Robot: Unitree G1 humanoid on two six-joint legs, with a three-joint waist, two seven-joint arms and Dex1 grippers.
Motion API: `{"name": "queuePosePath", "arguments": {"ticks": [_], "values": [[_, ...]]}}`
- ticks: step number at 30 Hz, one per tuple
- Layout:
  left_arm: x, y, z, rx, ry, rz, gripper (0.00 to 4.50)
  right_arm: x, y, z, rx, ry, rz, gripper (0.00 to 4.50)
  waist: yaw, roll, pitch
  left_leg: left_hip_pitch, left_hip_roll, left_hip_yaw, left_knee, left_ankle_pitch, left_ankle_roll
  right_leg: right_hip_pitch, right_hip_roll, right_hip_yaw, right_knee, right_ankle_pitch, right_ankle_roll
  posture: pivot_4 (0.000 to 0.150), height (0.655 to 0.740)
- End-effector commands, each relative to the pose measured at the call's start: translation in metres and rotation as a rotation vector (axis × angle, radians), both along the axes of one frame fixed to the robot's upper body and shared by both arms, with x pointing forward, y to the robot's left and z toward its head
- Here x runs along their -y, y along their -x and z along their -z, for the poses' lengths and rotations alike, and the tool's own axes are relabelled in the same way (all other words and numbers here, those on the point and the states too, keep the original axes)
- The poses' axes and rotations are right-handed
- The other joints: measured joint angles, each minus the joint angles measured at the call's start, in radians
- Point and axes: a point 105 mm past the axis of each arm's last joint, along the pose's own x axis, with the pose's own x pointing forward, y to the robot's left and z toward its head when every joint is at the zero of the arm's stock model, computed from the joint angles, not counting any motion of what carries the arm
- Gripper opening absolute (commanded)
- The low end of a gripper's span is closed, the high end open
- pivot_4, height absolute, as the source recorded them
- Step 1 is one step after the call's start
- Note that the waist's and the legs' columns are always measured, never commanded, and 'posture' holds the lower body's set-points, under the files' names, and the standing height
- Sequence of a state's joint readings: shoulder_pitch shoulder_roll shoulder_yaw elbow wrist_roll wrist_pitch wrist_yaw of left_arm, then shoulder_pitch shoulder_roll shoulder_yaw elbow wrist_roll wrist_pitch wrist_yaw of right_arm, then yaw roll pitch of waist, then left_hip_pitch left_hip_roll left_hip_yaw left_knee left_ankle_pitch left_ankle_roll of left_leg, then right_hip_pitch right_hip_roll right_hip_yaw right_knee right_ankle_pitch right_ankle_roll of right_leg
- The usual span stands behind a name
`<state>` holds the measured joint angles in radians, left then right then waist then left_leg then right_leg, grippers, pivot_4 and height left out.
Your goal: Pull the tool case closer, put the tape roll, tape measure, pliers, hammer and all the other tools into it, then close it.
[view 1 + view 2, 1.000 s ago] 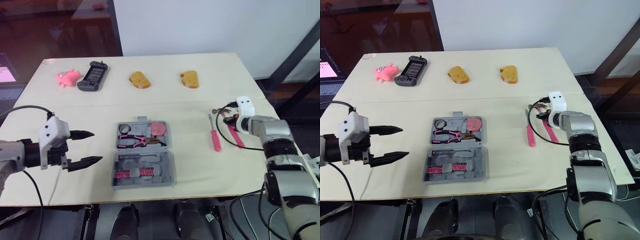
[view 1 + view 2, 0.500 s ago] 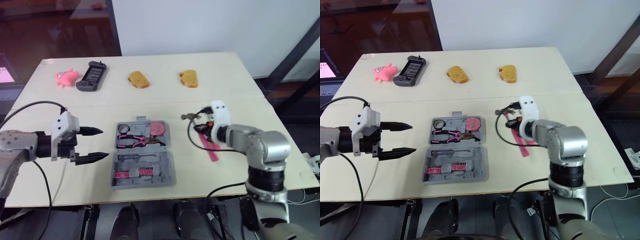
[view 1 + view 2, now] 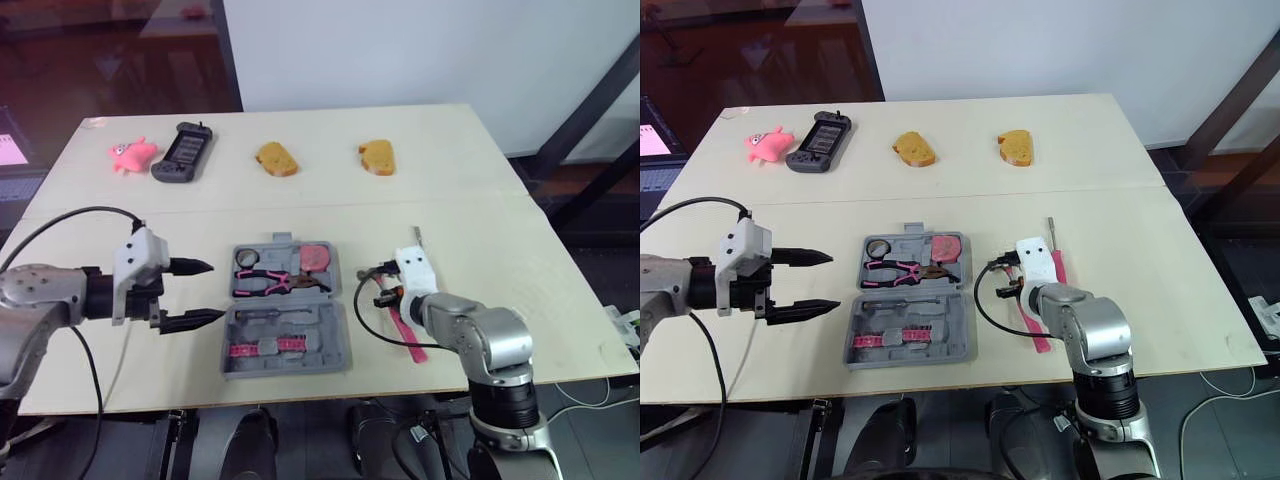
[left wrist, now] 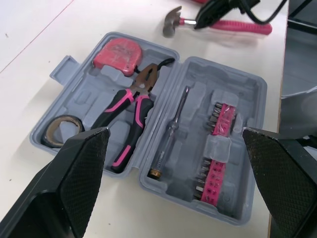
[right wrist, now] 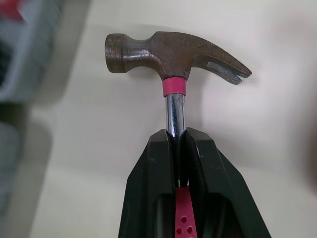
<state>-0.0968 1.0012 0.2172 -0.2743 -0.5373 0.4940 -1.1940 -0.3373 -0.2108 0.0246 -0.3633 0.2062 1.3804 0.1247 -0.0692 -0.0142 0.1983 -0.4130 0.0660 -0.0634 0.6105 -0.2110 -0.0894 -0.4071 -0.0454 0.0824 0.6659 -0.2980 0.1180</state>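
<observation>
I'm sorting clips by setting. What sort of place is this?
Probably a robot test lab, not a workshop: the right end effector grips a hammer, and the table before a white wall carries a tool case beside unrelated props: pink toy, game controller, bread slices.

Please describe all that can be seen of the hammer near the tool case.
The hammer is a claw hammer: dark, worn-looking steel head, pink collar, shiny metal shaft, pink handle. The right end effector is shut on the shaft just under the head. The hammer is just right of the open tool case, head toward the case. Whether it touches the table cannot be told.
</observation>
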Motion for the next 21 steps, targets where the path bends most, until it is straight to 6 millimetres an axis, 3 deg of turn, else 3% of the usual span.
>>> {"name": "queuePosePath", "arguments": {"ticks": [1, 4, 7, 8, 9, 11, 12, 15, 18, 21], "values": [[-0.001, 0.001, -0.011, 0.042, 0.005, -0.006, 4.5, 0.0, -0.004, -0.01, 0.051, -0.025, -0.006, 1.27, 0.0, 0.0, 0.0, 0.0, 0.0, 0.0, 0.0, 0.0, 0.0, 0.0, 0.0, 0.0, 0.0, 0.0, 0.0, 0.15, 0.74], [0.0, 0.003, -0.009, 0.04, 0.012, -0.009, 4.5, -0.003, -0.006, -0.022, 0.082, -0.075, -0.025, 2.78, 0.001, 0.0, 0.0, 0.0, 0.0, 0.0, 0.0, 0.0, 0.0, 0.0, 0.0, 0.0, 0.0, 0.0, 0.0, 0.15, 0.74], [0.0, 0.001, -0.01, 0.067, 0.049, -0.038, 4.5, -0.01, 0.004, -0.04, 0.116, -0.081, -0.216, 4.24, 0.002, 0.0, 0.0, 0.0, 0.0, 0.0, 0.0, 0.0, 0.0, 0.0, 0.0, 0.0, 0.0, 0.0, 0.0, 0.15, 0.74], [-0.001, 0.001, -0.009, 0.076, 0.054, -0.047, 4.5, -0.009, 0.005, -0.049, 0.132, -0.085, -0.26, 4.41, 0.003, 0.0, 0.0, 0.0, 0.0, 0.0, 0.0, 0.0, 0.0, 0.0, -0.001, 0.0, 0.0, 0.0, 0.0, 0.15, 0.74], [-0.001, 0.001, -0.008, 0.08, 0.055, -0.051, 4.5, -0.007, 0.005, -0.054, 0.143, -0.089, -0.281, 4.41, 0.003, 0.0, 0.0, 0.0, 0.0, 0.0, 0.001, 0.0, 0.0, 0.001, -0.001, 0.0, 0.0, 0.0, 0.0, 0.15, 0.74], [-0.002, 0.004, -0.002, 0.095, 0.08, -0.085, 4.5, -0.013, 0.003, -0.089, 0.225, -0.012, -0.532, 4.41, 0.001, 0.001, 0.001, 0.0, 0.0, 0.0, 0.001, 0.0, 0.0, 0.001, 0.0, 0.0, 0.0, 0.0, 0.0, 0.15, 0.74], [-0.002, 0.005, 0.0, 0.094, 0.086, -0.095, 4.5, -0.014, 0.004, -0.098, 0.235, 0.023, -0.619, 4.41, -0.002, 0.002, 0.002, 0.0, 0.0, 0.001, 0.001, 0.0, 0.0, 0.001, -0.001, 0.001, 0.0, 0.0, 0.0, 0.15, 0.74], [-0.002, 0.011, 0.009, 0.069, 0.08, -0.099, 4.5, -0.023, 0.01, -0.109, 0.301, 0.191, -0.894, 4.41, 0.0, -0.001, 0.0, 0.001, 0.001, 0.002, 0.0, 0.0, 0.0, 0.0, 0.0, 0.002, 0.0, 0.0, 0.0, 0.15, 0.74], [0.002, 0.017, 0.016, 0.061, 0.082, -0.098, 4.5, -0.029, 0.035, -0.092, 0.27, 0.447, -1.33, 4.41, 0.002, -0.001, 0.0, 0.002, 0.001, 0.001, -0.001, -0.001, 0.001, 0.001, 0.001, 0.0, -0.001, -0.001, -0.001, 0.15, 0.74], [0.008, 0.022, 0.017, 0.066, 0.111, -0.096, 4.5, -0.017, 0.035, -0.075, 0.266, 0.723, -1.614, 4.41, 0.001, -0.002, 0.001, 0.001, 0.0, 0.002, 0.001, -0.001, 0.001, 0.002, -0.001, 0.0, -0.002, -0.001, 0.0, 0.15, 0.74]]}}
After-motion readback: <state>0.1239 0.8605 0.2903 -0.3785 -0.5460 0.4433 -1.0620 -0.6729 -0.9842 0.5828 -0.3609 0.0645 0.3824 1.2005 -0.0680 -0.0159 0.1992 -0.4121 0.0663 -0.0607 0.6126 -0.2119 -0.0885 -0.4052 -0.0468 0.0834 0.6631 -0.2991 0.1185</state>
